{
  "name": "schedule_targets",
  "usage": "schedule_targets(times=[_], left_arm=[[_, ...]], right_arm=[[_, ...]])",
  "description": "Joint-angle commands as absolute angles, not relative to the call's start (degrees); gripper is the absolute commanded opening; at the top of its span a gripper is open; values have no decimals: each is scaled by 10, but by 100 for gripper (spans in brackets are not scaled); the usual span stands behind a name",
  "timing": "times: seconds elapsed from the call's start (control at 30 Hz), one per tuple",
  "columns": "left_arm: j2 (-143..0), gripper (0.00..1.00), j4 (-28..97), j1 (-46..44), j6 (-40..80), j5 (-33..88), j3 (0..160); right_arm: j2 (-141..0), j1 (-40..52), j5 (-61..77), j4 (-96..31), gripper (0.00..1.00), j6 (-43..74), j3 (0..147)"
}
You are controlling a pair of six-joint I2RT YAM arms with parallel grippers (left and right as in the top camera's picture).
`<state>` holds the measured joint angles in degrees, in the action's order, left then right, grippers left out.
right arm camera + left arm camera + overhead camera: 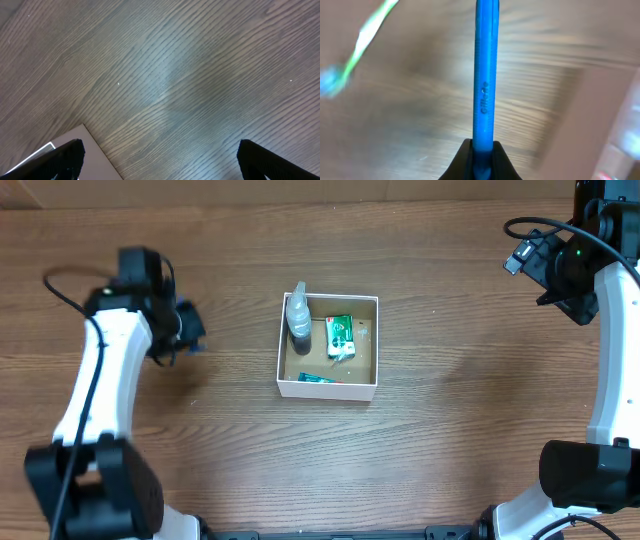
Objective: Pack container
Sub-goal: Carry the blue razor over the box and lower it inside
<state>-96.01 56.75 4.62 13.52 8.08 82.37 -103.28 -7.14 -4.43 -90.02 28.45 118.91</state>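
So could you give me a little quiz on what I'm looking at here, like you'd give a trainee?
1. True or false: the right gripper is open and holds nothing.
2. What is the left gripper shut on? A) a blue handle B) a spoon C) a sponge
3. Fill in: the clear bottle and the green packet sit in the white ____.

Key: 1 true; 2 A; 3 container.
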Motion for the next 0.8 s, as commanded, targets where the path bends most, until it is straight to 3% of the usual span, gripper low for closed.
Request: schedule_targets(times=[0.0,0.33,0.77], left_arm=[[-891,4,593,-5,-36,204,907],[-888,4,594,-178,-300,201,891],[-1064,4,551,-258,-427,174,871]], right_arm=[[-1028,-72,-44,-899,100,283,1193],[-1028,-72,-44,-899,100,283,1193],[-1028,-72,-44,-899,100,283,1193]])
